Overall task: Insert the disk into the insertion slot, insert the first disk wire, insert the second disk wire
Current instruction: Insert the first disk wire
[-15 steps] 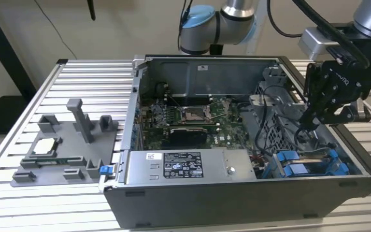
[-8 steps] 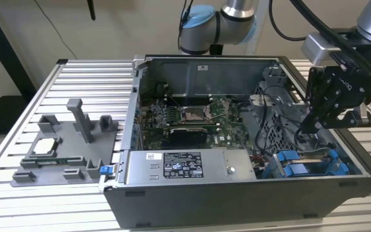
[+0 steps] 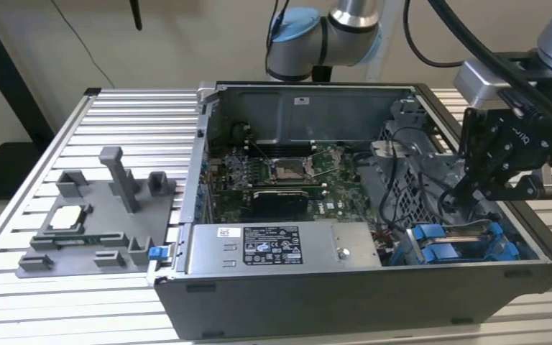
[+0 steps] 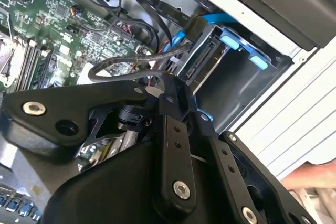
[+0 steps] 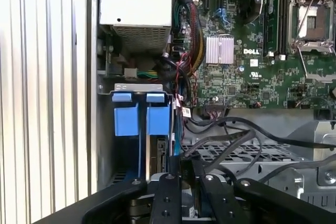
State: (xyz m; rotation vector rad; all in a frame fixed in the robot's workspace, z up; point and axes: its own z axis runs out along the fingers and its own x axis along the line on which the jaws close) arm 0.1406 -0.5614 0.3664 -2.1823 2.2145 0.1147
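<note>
**Trainee:** Where does the work stand, from the largest item down?

**Technician:** The slatted metal surface (image 3: 113,115) carries an open computer case (image 3: 353,309). The gripper (image 3: 454,198) reaches into the case corner at the exterior view's right, above the insertion slot (image 4: 236,87). The disk (image 4: 203,59) sits inside that slot, with its connector edge facing the open interior.

**Trainee:** What is the state of the jaws?

**Technician:** The jaws are drawn together. A black wire (image 4: 121,69) runs up to their tips. Whether it is pinched between them cannot be made out.

**Trainee:** How should the parts handle?

**Technician:** The disk is judged dense, rigid and sensitive to shock. The blue plastic carrier (image 5: 157,120) is the proper place to hold it, not the label face or the connector edge. The wires are judged light and limp, with enough spring to pull a plug off line. Each is best held at its stiff plug body, close behind the mating face, not on the cord. The blue wire (image 4: 210,18) is flat and should resist twisting.

**Trainee:** What is uncertain?

**Technician:** The gripper's own links cover part of the slot in both wrist views, so full seating of the disk cannot be confirmed. The blue wire's black plug (image 4: 191,24) lies just beside the connector edge. Whether it is mated or loose cannot be told. The connector contacts are too small to tell apart.
</note>
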